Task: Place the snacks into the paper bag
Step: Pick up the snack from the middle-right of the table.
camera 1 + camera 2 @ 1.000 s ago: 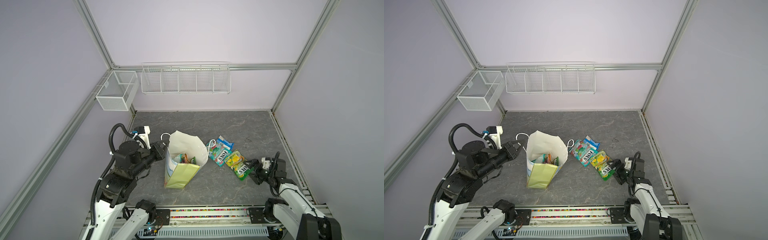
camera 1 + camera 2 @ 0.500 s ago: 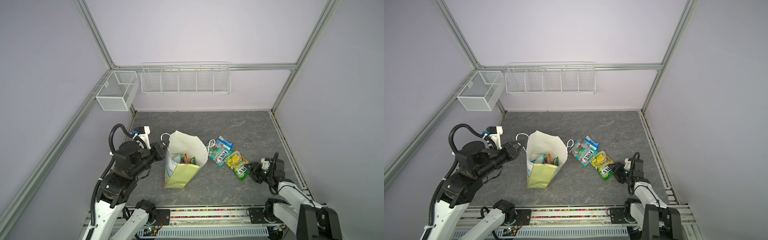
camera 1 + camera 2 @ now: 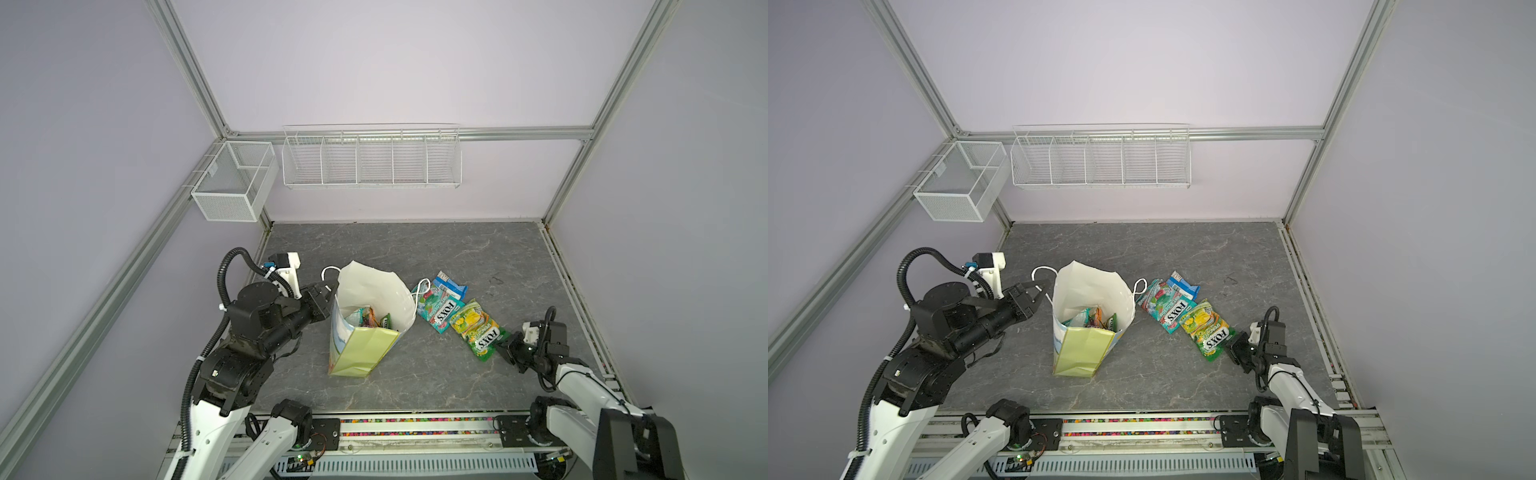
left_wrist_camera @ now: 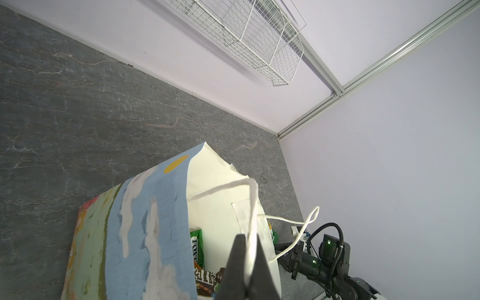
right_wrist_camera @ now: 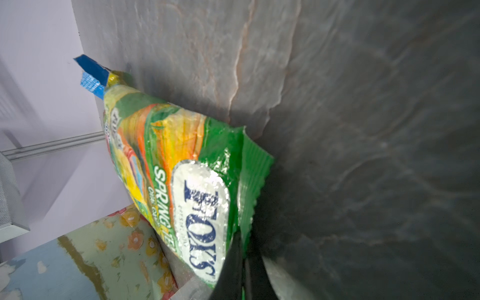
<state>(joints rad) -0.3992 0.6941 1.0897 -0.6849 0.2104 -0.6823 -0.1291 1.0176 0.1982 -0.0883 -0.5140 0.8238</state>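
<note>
The paper bag [image 3: 376, 291] [image 3: 1090, 286] stands open left of centre, with several snacks [image 3: 368, 319] [image 3: 1096, 321] inside. My left gripper [image 3: 331, 290] [image 3: 1039, 291] [image 4: 248, 240] is shut on the bag's white cord handle [image 4: 251, 207] at the left rim. To the bag's right, a blue packet [image 3: 449, 285] [image 3: 1184, 285], a teal packet [image 3: 438, 311] [image 3: 1167, 306] and a yellow-green packet [image 3: 473, 328] [image 3: 1208, 330] [image 5: 181, 166] lie on the floor. My right gripper [image 3: 505, 338] [image 3: 1232, 343] [image 5: 244, 242] is shut on the yellow-green packet's green end seam.
A long white wire basket [image 3: 372, 160] [image 3: 1100, 160] and a small mesh basket [image 3: 232, 187] [image 3: 961, 183] hang on the back and left walls. The grey stone-look floor [image 3: 415, 249] is walled on three sides, with a rail [image 3: 415, 428] along the front.
My right gripper slid onto the yellow-green packet's near end and went from open to shut on its seam. The left gripper and the bag have not moved.
</note>
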